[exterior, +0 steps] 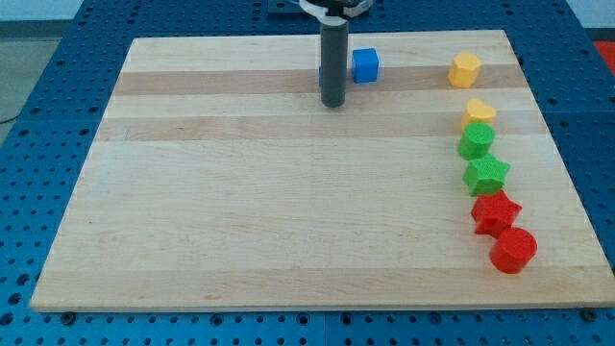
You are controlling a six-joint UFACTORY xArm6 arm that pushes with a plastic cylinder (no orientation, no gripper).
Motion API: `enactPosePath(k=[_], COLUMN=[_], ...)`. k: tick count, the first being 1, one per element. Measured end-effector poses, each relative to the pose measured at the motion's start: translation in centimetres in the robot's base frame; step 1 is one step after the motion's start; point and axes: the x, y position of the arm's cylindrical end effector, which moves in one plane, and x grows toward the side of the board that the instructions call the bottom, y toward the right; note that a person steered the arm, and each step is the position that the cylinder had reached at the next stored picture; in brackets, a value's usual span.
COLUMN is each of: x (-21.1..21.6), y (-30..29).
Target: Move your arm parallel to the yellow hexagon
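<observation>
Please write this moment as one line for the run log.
tip: left of blue cube, touching unclear | yellow hexagon block: top right, far right of tip | wooden board: other blocks along right edge

1. My tip [333, 103] ends a dark grey rod with a smooth, matt finish.
2. Under it lies a pale wooden board [240, 211], planks with visible grain and a dull sheen.
3. Just right of the tip, the blue plastic cube [365, 65] looks smooth and matt.
4. Further right, the yellow plastic hexagon [464, 70] has the same moulded, matt look.
5. Around the board, the blue table surface [48, 125] looks like painted metal, perforated.
</observation>
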Motion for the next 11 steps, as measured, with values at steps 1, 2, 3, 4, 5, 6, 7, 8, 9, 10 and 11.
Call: enactPosePath(k=[1, 2, 3, 4, 5, 6, 7, 8, 9, 10, 11], x=[-0.5, -1.5, -2.6, -2.7, -2.7, -1.4, -1.2, 1.0, 2.2, 0.3, 0.4], y=[0.1, 0.5, 1.2, 1.2, 1.1, 2.2, 8.2, 9.2, 9.2, 12.3, 19.9])
